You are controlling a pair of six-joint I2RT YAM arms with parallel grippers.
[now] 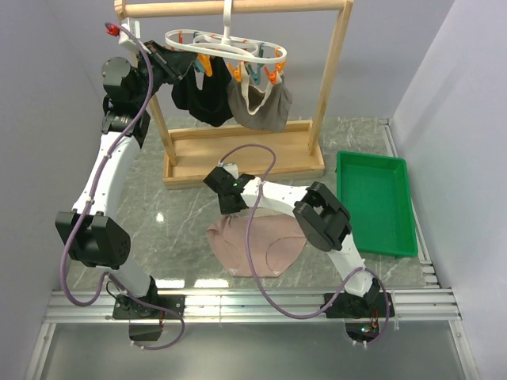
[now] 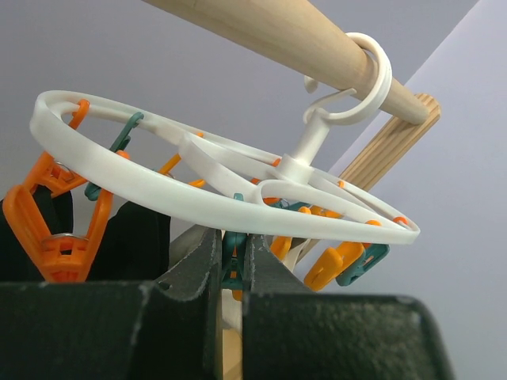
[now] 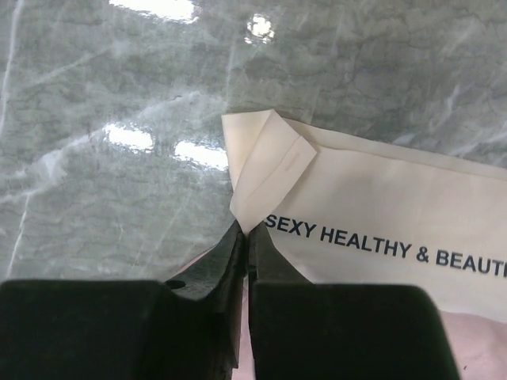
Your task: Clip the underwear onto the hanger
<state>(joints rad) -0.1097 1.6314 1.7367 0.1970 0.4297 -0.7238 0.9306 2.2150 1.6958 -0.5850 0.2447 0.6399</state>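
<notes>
Right gripper (image 3: 245, 231) clamped tight on the folded corner of the cream waistband. The underwear (image 1: 257, 245) lies flat on the table (image 1: 170, 226), just in front of the wooden rack (image 1: 242, 154) base. Left gripper (image 2: 232, 237) is up under the rack's top bar, jaws nearly together on a teal peg (image 2: 232, 265) of the hanger (image 2: 198, 170). On the same hanger: black garment (image 1: 204, 99) and grey garment (image 1: 261, 107).

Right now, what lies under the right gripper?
The underwear, flat on the marble table; the right gripper pinches the folded corner of its cream waistband. The fabric can be seen running in between the jaws.
</notes>
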